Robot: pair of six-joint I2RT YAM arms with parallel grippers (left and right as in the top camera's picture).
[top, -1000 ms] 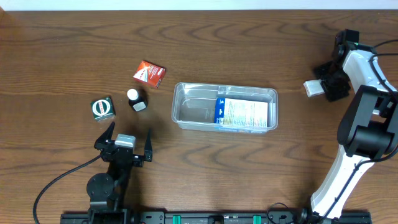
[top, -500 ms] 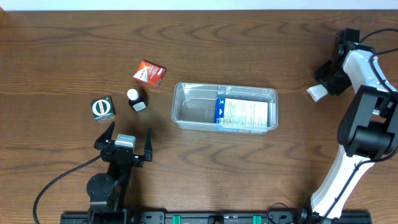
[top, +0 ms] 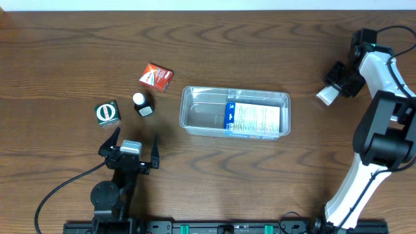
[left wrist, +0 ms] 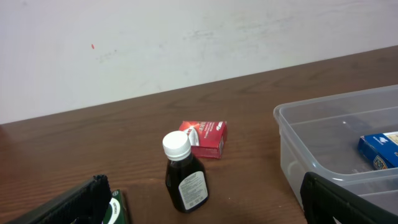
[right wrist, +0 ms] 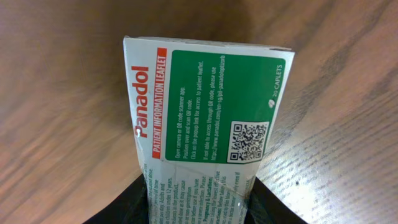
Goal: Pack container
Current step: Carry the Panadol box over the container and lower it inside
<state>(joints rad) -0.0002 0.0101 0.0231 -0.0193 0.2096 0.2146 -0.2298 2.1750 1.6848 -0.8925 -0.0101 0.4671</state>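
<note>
Far right on the counter (top: 65, 52), the right claw (top: 332, 89) pinches a Panadol box (right wrist: 205, 124) by one end; so held, it may pivot or slip before reaching the container (top: 195, 123) mid-counter. Meanwhile the left claw (top: 136, 140) gapes wide, empty.

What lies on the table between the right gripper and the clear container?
Nothing: the overhead view shows only bare wooden table between the right gripper, shut on a Panadol box, and the container.
</note>
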